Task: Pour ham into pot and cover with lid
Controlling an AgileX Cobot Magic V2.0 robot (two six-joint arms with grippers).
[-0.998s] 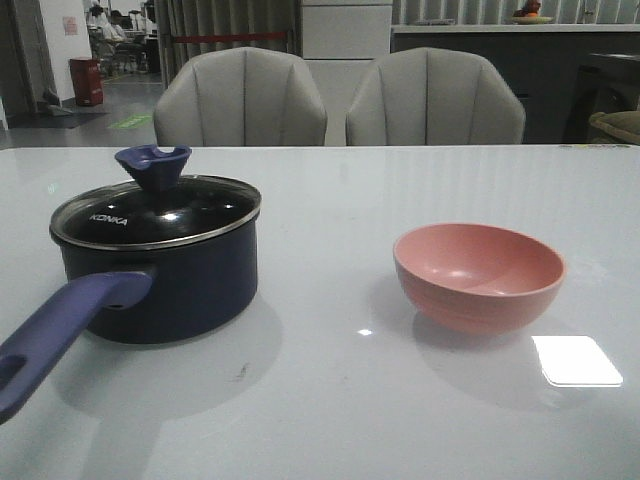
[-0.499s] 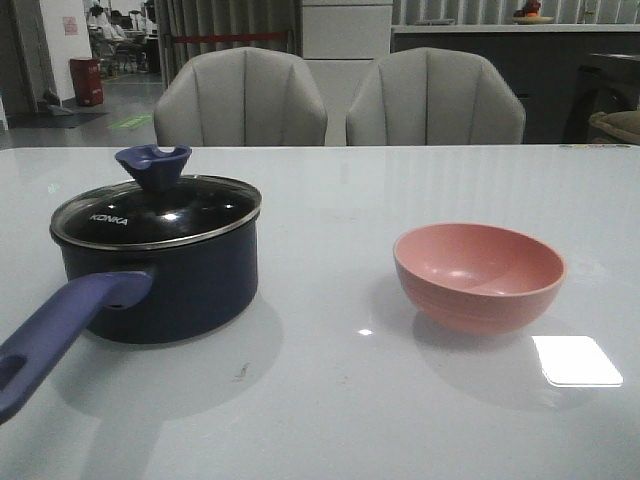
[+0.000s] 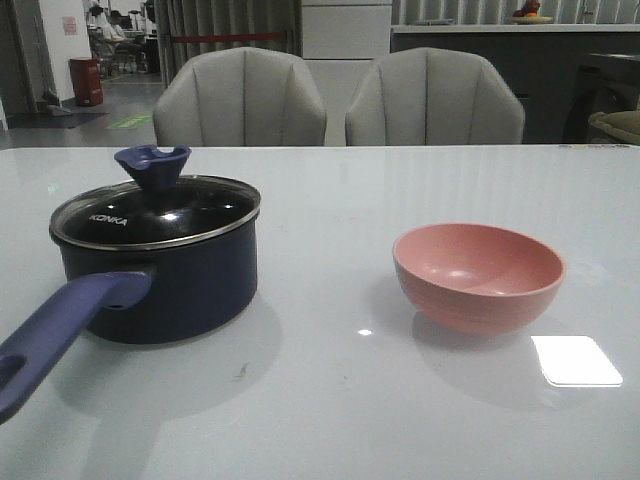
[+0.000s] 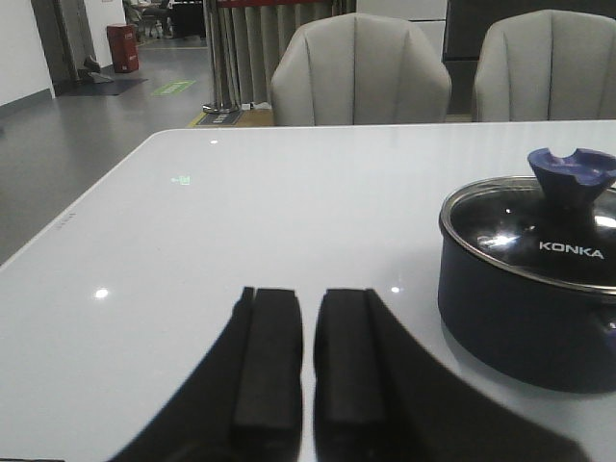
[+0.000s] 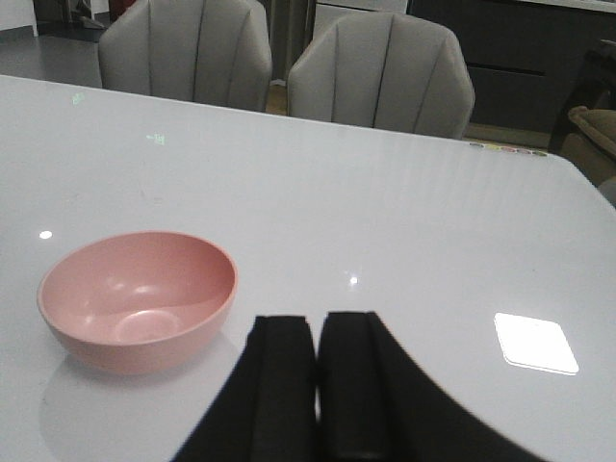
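nothing moved; lid [image 3: 155,209] on pot [image 3: 160,280], beside left gripper [image 4: 305,361].

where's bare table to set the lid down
Widest free patch: between the pot and the pink bowl. Also bare: the table in front of both, and behind them toward the chairs. Tightest by the pot's handle, which juts toward the near left edge.

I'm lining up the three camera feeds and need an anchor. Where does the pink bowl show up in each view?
Front view: pink bowl right of centre on the table, apart from the pot.
Left wrist view: not in it; only the pot and lid show.
Right wrist view: bowl at the left, beside the right hand.
Shared landmark: the two grey chairs.
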